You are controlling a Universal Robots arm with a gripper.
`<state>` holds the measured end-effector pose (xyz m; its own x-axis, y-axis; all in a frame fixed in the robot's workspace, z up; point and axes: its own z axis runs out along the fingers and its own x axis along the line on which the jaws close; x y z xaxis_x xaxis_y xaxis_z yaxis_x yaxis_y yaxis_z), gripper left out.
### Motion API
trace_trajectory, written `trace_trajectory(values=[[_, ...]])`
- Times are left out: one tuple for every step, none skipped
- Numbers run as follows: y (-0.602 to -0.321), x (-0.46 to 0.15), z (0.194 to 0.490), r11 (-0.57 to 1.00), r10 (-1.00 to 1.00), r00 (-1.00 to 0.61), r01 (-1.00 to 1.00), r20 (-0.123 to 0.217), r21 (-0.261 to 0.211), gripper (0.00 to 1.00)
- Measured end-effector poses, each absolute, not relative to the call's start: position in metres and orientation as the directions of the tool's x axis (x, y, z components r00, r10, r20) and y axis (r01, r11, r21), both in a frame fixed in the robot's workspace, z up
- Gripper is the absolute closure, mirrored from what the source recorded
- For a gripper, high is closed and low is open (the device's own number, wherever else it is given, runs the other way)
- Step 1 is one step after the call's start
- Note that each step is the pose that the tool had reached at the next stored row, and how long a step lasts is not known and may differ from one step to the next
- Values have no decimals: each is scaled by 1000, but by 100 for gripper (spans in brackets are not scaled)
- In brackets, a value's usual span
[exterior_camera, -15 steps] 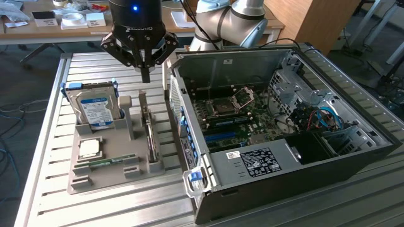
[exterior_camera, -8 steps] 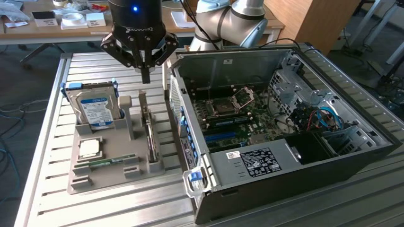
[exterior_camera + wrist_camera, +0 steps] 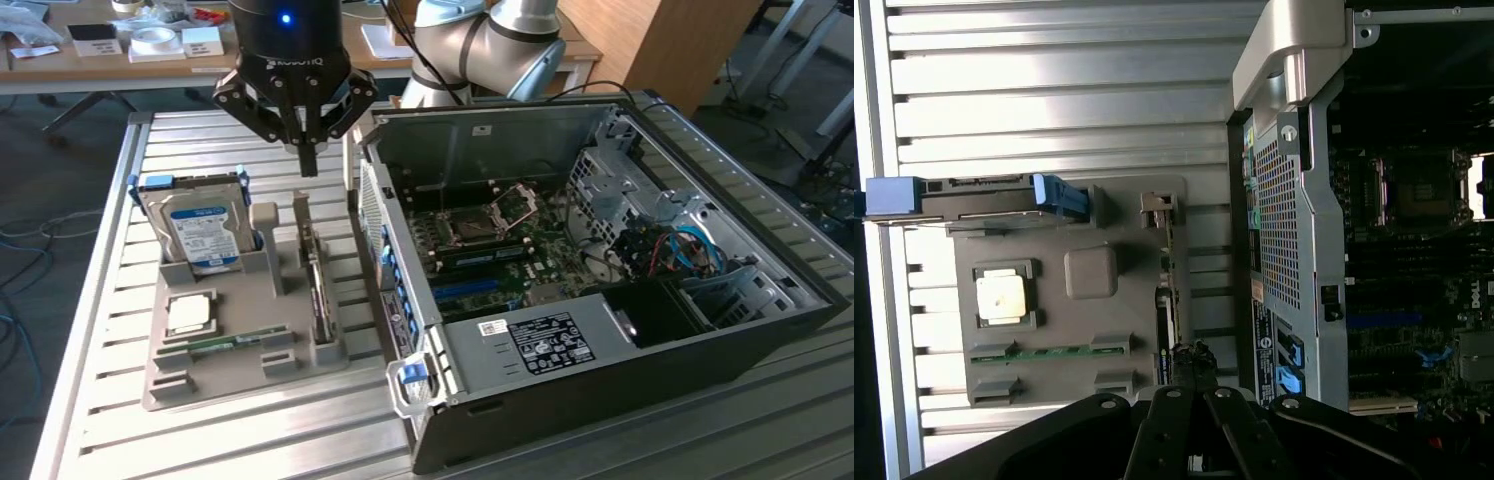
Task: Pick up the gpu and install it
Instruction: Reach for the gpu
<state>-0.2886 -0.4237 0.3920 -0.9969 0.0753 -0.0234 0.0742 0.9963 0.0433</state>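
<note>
Overhead and empty: gripper poised above the standing gpu

Above the parts holder, the black, linkage-framed gripper (image 3: 307, 165) hangs with its two fingers pressed together, pinching nothing. Its tips point straight down at the gpu (image 3: 318, 285), a thin dark circuit card that stands on edge in a slot of the grey moulded plastic holder (image 3: 227, 385). A wide gap separates the tips from the card's upper edge.

The wrist view looks down on the card edge-on, as a narrow strip along the side of the holder nearest the computer.

Toward the exterior view's left of the card rises a grey upright post (image 3: 268, 240). Beyond it stands a silver hard drive with a blue-white label (image 3: 200, 235), upright in blue brackets. A square silver processor chip (image 3: 190, 313) lies flat and a narrow green memory stick (image 3: 220, 343) stands on edge in their own recesses, nearer the camera.

Just beside the holder, on the exterior view's right, an open black-and-grey tower computer case (image 3: 641, 390) lies on its side with its green motherboard (image 3: 494, 250) exposed. Everything rests on a slatted aluminium table (image 3: 267, 440).
</note>
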Motion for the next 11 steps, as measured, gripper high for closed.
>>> trace_trajectory(values=[[-424,-289,392,996,75,-997,74,-23,43,89],[-424,-289,392,996,75,-997,74,-23,43,89],[-425,-289,392,996,75,-997,74,-23,43,89],[-425,-289,392,996,75,-997,74,-23,43,89],[-425,-289,392,996,75,-997,74,-23,43,89],[-425,-289,392,996,75,-997,74,-23,43,89],[-425,-289,392,996,75,-997,74,-23,43,89],[-425,-289,392,996,75,-997,74,-23,43,89],[-425,-289,392,996,75,-997,74,-23,43,89],[-425,-289,392,996,75,-997,74,-23,43,89],[-425,-289,392,996,75,-997,74,-23,43,89]])
